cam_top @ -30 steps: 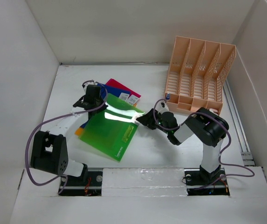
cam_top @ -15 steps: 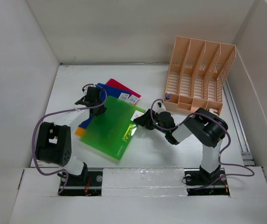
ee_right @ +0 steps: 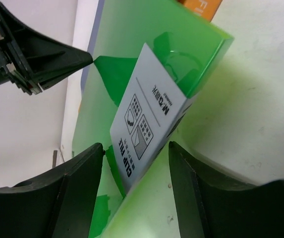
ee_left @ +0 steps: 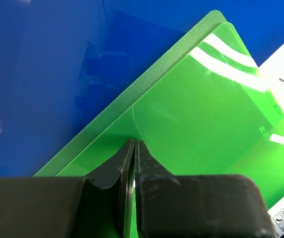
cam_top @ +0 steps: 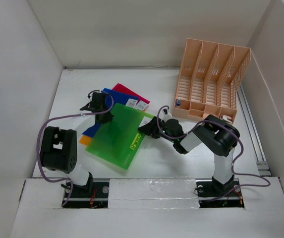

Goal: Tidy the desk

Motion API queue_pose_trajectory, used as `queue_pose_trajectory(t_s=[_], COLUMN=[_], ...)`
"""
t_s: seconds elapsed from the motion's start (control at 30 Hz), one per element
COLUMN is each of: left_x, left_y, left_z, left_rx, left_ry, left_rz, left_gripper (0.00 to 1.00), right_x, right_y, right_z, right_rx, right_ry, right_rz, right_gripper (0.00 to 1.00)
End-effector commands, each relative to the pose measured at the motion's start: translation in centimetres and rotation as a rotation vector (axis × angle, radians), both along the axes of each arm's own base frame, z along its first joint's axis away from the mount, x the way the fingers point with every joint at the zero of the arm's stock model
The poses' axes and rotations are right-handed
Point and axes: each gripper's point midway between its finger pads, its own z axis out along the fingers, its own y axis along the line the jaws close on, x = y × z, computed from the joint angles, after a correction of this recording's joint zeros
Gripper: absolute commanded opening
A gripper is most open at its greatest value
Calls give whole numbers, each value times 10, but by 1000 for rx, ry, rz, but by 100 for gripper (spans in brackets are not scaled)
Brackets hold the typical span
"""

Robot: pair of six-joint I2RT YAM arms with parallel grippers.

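The white desk [cam_top: 171, 163] holds a pile of folders. A green clip-file folder [cam_top: 117, 139] lies on top, over a blue folder [cam_top: 113, 96], a red one [cam_top: 127, 91] and an orange one [cam_top: 85, 140]. My left gripper [cam_top: 99, 106] is shut on the green folder's far left corner; the left wrist view shows the jaws' tips on its face, inside the edge. My right gripper [cam_top: 149, 128] is open, its jaws [ee_right: 136, 146] on either side of the folder's white-labelled right corner [ee_right: 149, 109], not clamped.
A peach slotted file rack [cam_top: 211, 79] stands at the back right, with a small bottle [cam_top: 178, 103] in its front tray. White panels wall the desk on three sides. The left gripper's tip [ee_right: 32, 54] shows in the right wrist view.
The green folder has lost its bright glare and sits lower and flatter. My right gripper has slid a little left along its edge. My left gripper has come down.
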Motion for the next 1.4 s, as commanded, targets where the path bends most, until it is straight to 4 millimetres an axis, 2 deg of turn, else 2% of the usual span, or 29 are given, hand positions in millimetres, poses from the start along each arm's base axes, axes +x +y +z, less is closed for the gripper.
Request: queue_pose_trajectory(t_s=[0.0,0.07,0.27,0.4,0.5,0.53,0.63,0.67,0.7,0.73,0.77,0.8,0.83,1.03,1.2,1.27,1.3,1.37], left_x=[0,-1,-1,-2,-1,0,1,5,6,8,9,10,10,2,-11,-18,-20,-25], left_y=[-5,-10,-16,-19,-22,-23,-25,-27,-30,-30,-31,-31,-31,-26,-30,-24,-23,-25], left_z=[8,12,19,24,28,31,38,46,51,65,75,85,108,186,222,239,248,268], left_rx=[-28,-56,-88,-105,-122,-127,-138,-145,-155,-163,-169,-173,-183,-232,-283,-275,-276,-278], left_ry=[-26,-36,-55,-71,-79,-89,-101,-119,-128,-170,-198,-232,-297,-533,-640,-694,-717,-770], left_rz=[-19,-36,-57,-64,-77,-80,-84,-90,-102,-107,-112,-113,-116,-96,-120,-104,-107,-143], left_gripper=[0,0,0,0,0,0,0,0,0,0,0,0,0,0,1,5,16,28], right_x=[-4,-4,-3,-6,-6,-7,-8,-8,-8,-12,-11,-15,-13,-23,-24,-25,-25,-24], right_y=[19,25,24,25,24,24,19,17,16,17,17,18,15,28,36,35,34,33], right_z=[27,24,19,22,20,23,25,33,29,31,43,39,43,86,120,135,137,162], right_rx=[83,77,107,148,141,146,127,127,99,86,91,54,37,-77,-161,-170,-183,-164], right_ry=[-74,-69,-53,-57,-51,-55,-55,-72,-66,-68,-91,-80,-90,-191,-289,-317,-315,-362], right_rz=[57,60,40,55,50,53,41,36,34,42,42,49,35,40,40,25,26,20], right_gripper=[60,60,56,44,29,19,6,4,2,0,0,0,0,0,0,0,0,0])
